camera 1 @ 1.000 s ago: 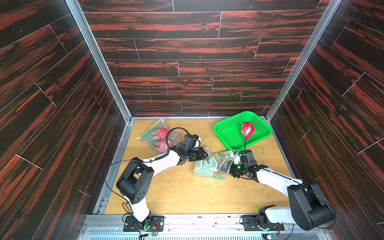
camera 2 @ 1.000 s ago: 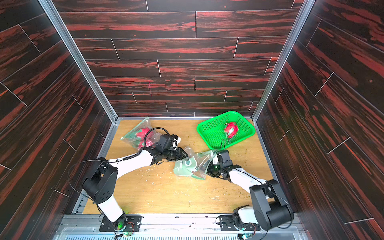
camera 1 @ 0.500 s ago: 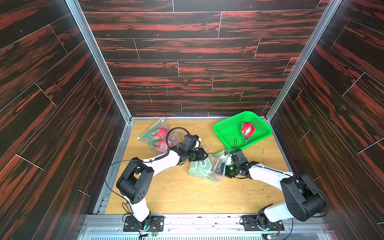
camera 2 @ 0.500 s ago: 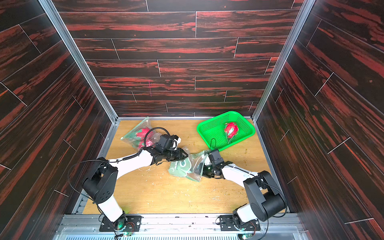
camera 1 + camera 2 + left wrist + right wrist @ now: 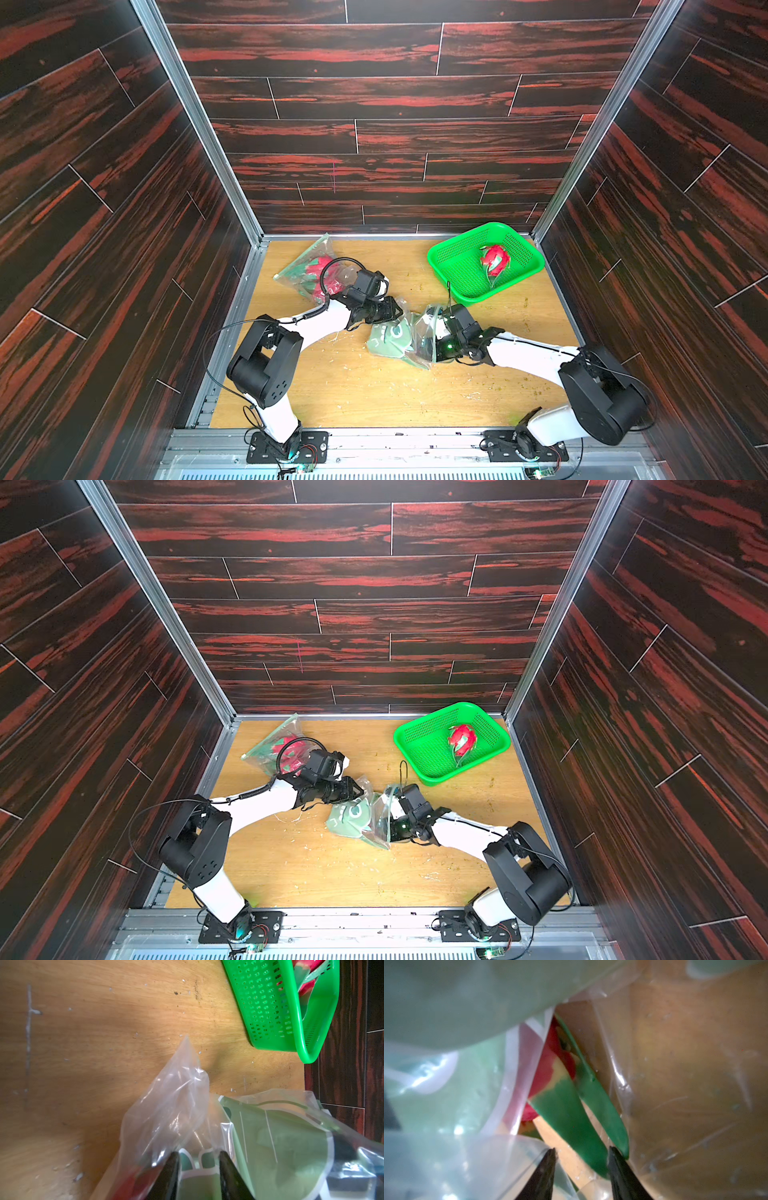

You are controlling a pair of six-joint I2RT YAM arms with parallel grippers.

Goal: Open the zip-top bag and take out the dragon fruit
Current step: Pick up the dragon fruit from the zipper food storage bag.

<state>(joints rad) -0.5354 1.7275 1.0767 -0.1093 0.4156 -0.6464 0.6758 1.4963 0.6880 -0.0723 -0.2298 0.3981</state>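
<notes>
1. Clear plastic zip-top bag with pale green print [image 5: 390,340] lies mid-desk on the light wooden desk [image 5: 374,386], with one arm at each end.
2. Right pincer [image 5: 581,1149] is inside the bag mouth. Its jaws are moderately apart and grip nothing; a long green scale runs between the tips.
3. Target is the red-pink toy dragon fruit with pointed green scales [image 5: 556,1064]. It is inside the bag just ahead of the right pincer, with film draped over it.
4. Left pincer [image 5: 198,1153] is at the opposite end, jaws part-way apart over printed film. Can't tell if it pinches anything.
5. To do it well, reach deeper so the jaws straddle the red body or a scale's thick base. The floppy tip would likely bend and slip.
6. Keep film out of the jaws before closing.
7. The left pincer should clamp its end and pin it to the desk, or the whole bag probably drags along.
8. Pull out low, along the mouth line, towards the green perforated plastic basket [image 5: 457,257], which holds a second dragon fruit [image 5: 494,259].
9. A second clear bag [image 5: 307,266] with fruit sits back-left and is not in play.
</notes>
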